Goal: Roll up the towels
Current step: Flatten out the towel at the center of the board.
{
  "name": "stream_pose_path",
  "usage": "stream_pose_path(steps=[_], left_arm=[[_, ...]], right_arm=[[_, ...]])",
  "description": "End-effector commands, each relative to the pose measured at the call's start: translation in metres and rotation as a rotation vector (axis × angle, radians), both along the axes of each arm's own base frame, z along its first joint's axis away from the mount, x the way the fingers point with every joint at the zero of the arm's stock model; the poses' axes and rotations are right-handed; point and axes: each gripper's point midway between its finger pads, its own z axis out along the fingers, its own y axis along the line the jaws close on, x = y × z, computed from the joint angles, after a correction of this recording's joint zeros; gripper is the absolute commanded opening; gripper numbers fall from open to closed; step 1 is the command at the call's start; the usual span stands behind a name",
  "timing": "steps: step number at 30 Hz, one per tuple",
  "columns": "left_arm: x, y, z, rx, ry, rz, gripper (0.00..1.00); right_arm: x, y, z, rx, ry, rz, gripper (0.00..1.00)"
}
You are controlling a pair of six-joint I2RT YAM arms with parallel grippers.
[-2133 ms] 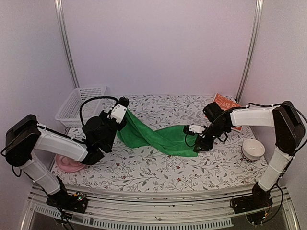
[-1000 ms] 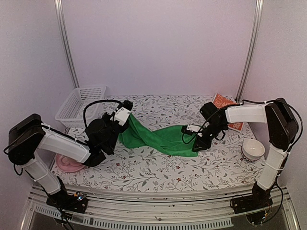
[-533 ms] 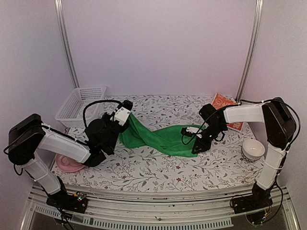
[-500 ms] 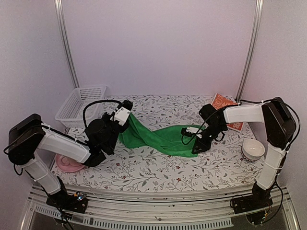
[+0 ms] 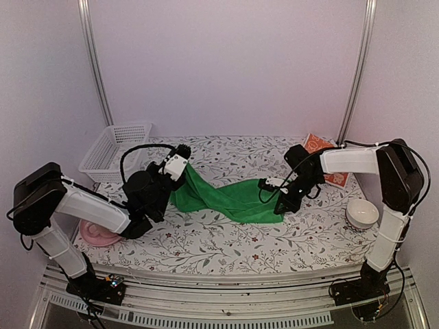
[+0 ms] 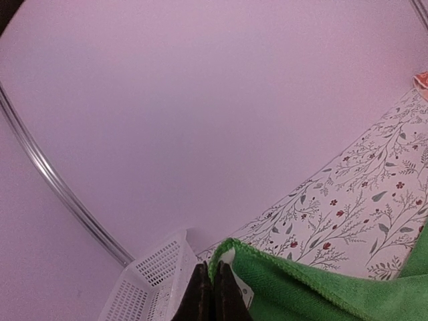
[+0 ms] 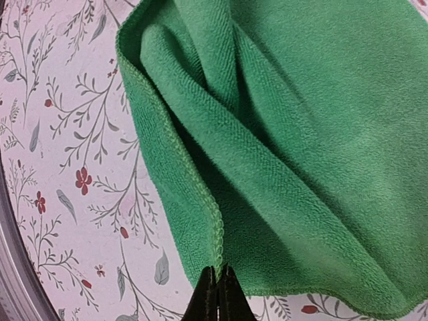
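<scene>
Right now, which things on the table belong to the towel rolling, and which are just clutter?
Job:
- green towel, pinched by the left gripper and the right gripper
- orange towel, back right, untouched

Lying about:
- basket, back left
- pink dish, front left
- white bowl, right

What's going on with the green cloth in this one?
Both arms have hold of the green towel. The left claw is shut on one corner, holding it raised above the table. The right claw is shut on the hem at the opposite end, low near the tabletop. The cloth sags in loose folds between them and is not rolled yet. The orange-red towel lies at the far right of the table, in neither claw.
</scene>
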Motion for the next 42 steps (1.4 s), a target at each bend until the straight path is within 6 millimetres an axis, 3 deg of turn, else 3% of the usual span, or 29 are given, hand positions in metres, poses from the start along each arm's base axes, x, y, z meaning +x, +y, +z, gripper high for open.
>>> stream_pose_path(steps=[1,5,8,12,17,22,29,34,37,40,42], left_arm=[[-0.003,-0.008,0.004,0.000,0.010,-0.037,0.00],[-0.010,-0.014,0.009,-0.046,0.113,-0.126,0.00],[-0.025,-0.022,0.012,-0.123,0.229,-0.255,0.00],[-0.050,-0.034,0.022,-0.173,0.320,-0.413,0.00],[-0.077,-0.032,0.025,-0.206,0.437,-0.490,0.00],[-0.104,-0.014,0.041,-0.269,0.470,-0.506,0.00],[-0.135,0.011,0.083,-0.367,0.366,-0.525,0.00],[-0.145,0.021,0.108,-0.415,0.292,-0.509,0.00],[-0.139,0.028,0.111,-0.444,0.291,-0.441,0.00],[-0.123,0.038,0.096,-0.445,0.316,-0.284,0.00],[-0.110,0.044,0.080,-0.428,0.344,-0.175,0.00]], right_arm=[[0.035,-0.007,0.054,0.019,-0.210,-0.072,0.02],[0.068,-0.038,0.129,0.056,-0.440,-0.232,0.02],[0.079,-0.066,0.181,0.062,-0.632,-0.339,0.02],[0.070,-0.088,0.236,0.108,-0.818,-0.418,0.02],[0.054,-0.117,0.291,0.158,-0.981,-0.555,0.02],[0.029,-0.128,0.317,0.231,-1.044,-0.602,0.02],[-0.015,-0.135,0.361,0.364,-1.102,-0.605,0.02],[-0.047,-0.134,0.387,0.468,-1.101,-0.578,0.02],[-0.045,-0.131,0.379,0.474,-1.062,-0.581,0.02],[-0.018,-0.126,0.345,0.406,-0.999,-0.604,0.02],[0.007,-0.124,0.311,0.329,-0.953,-0.629,0.02]])
